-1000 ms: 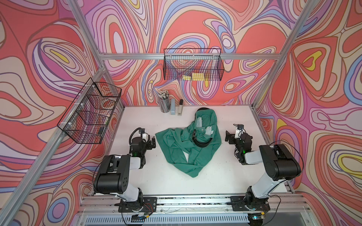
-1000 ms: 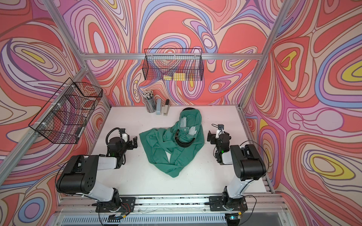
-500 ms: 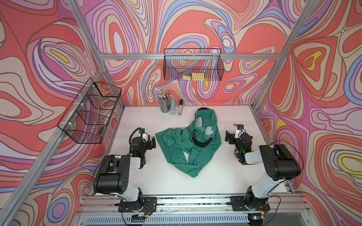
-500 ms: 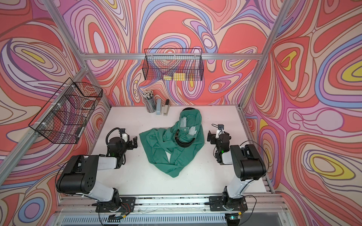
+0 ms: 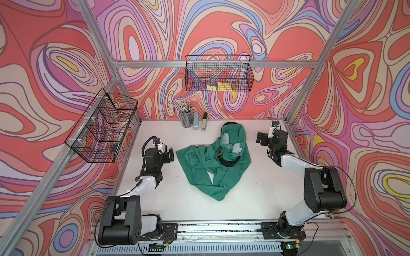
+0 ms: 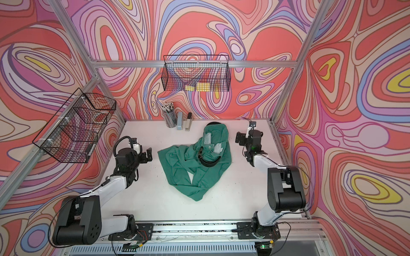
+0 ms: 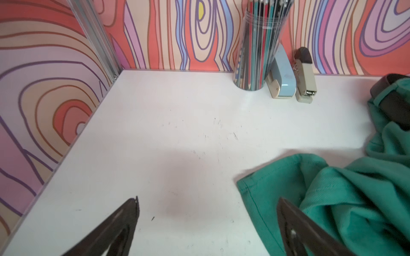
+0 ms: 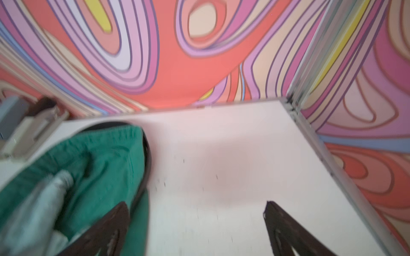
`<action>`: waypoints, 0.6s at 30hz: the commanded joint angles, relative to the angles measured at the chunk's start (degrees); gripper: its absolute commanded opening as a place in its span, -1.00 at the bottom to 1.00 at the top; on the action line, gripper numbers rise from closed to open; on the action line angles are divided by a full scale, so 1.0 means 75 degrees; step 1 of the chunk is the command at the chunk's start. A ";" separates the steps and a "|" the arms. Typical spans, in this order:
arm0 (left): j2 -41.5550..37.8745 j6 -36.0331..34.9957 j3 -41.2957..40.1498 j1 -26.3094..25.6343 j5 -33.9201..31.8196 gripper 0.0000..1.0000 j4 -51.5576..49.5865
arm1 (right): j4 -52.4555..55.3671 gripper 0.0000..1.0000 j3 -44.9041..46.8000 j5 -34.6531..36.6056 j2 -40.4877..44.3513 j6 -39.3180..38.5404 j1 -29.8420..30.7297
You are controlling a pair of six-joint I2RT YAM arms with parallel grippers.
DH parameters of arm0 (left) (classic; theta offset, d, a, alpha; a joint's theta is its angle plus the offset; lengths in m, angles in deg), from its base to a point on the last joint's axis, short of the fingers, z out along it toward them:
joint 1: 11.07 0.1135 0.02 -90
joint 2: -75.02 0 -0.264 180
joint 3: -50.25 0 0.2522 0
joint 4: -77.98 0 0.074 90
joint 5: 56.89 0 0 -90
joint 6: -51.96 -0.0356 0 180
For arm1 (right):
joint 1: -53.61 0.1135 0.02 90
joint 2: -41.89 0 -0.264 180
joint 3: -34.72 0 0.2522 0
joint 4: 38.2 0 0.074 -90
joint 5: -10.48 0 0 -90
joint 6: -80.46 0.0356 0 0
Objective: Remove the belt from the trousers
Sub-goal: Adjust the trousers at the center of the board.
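Belt (image 5: 229,163) coiled within crumpled trousers (image 5: 199,170) on the worktop (image 5: 177,204), between the left jaws and right jaws, both released, empty, touching neither.

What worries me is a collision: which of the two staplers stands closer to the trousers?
The beige stapler with the dark cap; the blue stapler stands between it and the pencil cup, farther from the trousers.

Bright, even light with soft shadows; both top views are sharp, the right wrist view is motion-blurred.
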 commanded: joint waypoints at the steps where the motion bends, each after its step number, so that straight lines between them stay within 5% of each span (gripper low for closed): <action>1: -0.0106 0.0447 0.0851 0.0062 -0.0966 0.99 -0.2951 | 0.2924 0.97 -0.1020 0.0049 -0.0020 0.0861 -0.0036; 5: -0.0507 0.0468 0.0969 0.0072 -0.0464 0.99 -0.3497 | 0.1801 0.88 -0.0368 -0.0557 0.1080 0.1388 -0.0021; 8: -0.0838 0.1034 0.0939 0.0061 -0.0171 1.00 -0.3867 | 0.2711 0.71 -0.0756 -0.0575 0.1093 0.1584 0.0298; 12: -0.0949 0.1480 0.0951 -0.0105 0.0774 0.93 -0.4592 | 0.3824 0.68 -0.1291 0.0487 0.0705 0.1100 0.1893; 18: -0.0852 0.1709 0.1142 -0.1525 0.0754 0.91 -0.5410 | 0.4769 0.50 -0.2162 0.1169 -0.0135 0.2477 0.3841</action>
